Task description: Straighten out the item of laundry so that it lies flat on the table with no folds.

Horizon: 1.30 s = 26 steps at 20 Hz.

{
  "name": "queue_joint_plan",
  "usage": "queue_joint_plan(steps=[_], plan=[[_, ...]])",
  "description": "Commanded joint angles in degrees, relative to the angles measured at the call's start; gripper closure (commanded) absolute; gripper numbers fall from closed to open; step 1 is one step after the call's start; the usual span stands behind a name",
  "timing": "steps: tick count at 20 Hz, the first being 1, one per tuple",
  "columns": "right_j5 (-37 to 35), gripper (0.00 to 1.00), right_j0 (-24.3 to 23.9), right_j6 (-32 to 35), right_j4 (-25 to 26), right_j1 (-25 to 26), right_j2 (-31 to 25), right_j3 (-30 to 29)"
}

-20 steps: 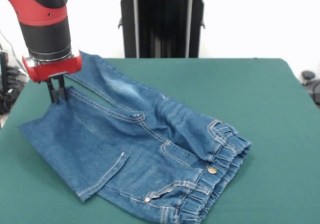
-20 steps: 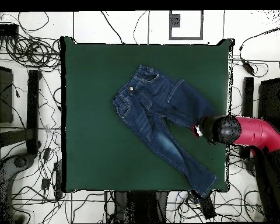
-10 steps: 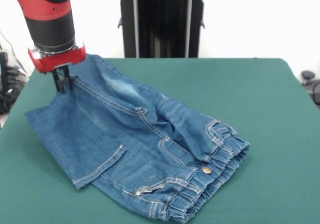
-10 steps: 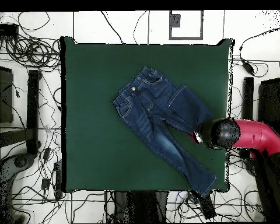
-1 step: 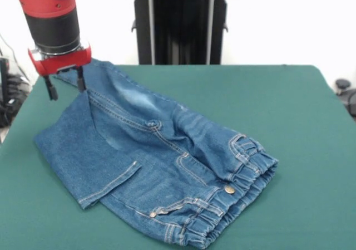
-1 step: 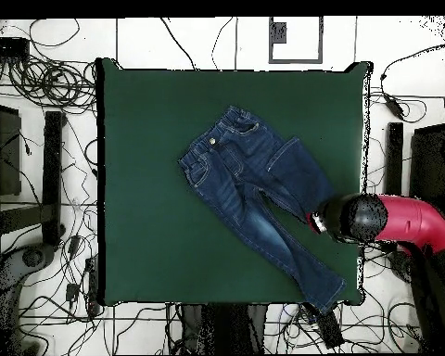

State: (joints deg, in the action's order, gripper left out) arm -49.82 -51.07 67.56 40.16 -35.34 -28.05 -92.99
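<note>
gripper [image 5: 66, 84] now open — jeans [image 5: 167, 161] released

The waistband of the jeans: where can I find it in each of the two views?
Front view: the waistband is at lower right, near the bottom edge.
Overhead view: the waistband is at upper left of the jeans, towards the table's middle.
Shared landmark: the metal button on the band.

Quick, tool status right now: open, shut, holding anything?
Tool: open, fingers spread apart, holding nothing. It hangs above the jeans at the leg near the table edge.
</note>
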Motion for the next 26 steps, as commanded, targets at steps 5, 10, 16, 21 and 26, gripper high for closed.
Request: queue_joint_plan(steps=[5, 10, 16, 21, 26], plan=[[8.8, 0.00, -1.7, -18.5, 8.6, 3.1, -8.8, -1.3], [10.9, 0.00, -6.2, -18.2, 1.5, 3.8, -18.5, -4.0], [4.9, 0.00, -1.6, -17.6, 2.1, 4.4, -18.7, 2.1], [-1.6, 0.00, 0.9, -21.2, 1.8, 5.2, -19.6, 7.0], [-2.2, 0.00, 2.4, -20.6, 1.8, 9.3, -18.8, 9.5]])
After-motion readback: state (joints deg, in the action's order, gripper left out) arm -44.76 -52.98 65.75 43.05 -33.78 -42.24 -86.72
